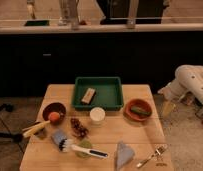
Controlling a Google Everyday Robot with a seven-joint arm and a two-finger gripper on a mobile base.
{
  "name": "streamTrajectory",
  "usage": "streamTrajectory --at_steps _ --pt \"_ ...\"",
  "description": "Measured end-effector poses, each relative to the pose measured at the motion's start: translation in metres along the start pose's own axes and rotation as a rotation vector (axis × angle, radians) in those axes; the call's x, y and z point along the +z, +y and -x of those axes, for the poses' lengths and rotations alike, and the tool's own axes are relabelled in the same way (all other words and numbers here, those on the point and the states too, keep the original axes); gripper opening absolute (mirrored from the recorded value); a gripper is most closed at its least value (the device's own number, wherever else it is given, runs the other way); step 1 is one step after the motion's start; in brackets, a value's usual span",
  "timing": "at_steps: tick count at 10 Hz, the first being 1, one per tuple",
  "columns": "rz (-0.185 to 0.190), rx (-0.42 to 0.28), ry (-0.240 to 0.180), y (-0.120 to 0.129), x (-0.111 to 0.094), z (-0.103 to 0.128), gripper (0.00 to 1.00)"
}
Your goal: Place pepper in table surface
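The pepper (139,109), dark green and slightly curved, was pictured lying inside a reddish-brown bowl (128,111) near the right edge of the table surface (130,135), not yet set down on the wood itself. The gripper (167,108) was seen off the table's right side, hanging at the end of a white arm (191,82) above the floor and well apart from the bowl; whether it was open or closed could not be told, and nothing could be made out in its hold.

A green tray (77,93) was placed at the back of the table, with a small brown block (88,95) lying in it, and a white cup (97,115) was stood just in front of the tray. At the left, a second brown bowl (46,110) was shown holding an orange fruit (54,117), with a yellow item (37,128) (too unclear to identify) laid beside it. Along the front, a brush (75,147), a grey-blue cloth (124,154) and a fork (152,155) were laid out from left to right
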Motion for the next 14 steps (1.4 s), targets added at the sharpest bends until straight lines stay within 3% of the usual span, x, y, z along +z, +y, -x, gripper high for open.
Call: streamTrajectory --at_steps 2,6,11,14 --pt "-0.019 0.039 -0.014 0.005 0.005 0.001 0.80" --pt "-0.043 0.040 -0.053 0.003 0.006 0.042 0.80" --pt "-0.020 0.024 -0.067 -0.002 0.017 0.064 0.80" --pt "0.005 0.031 -0.070 -0.001 0.027 0.067 0.58"
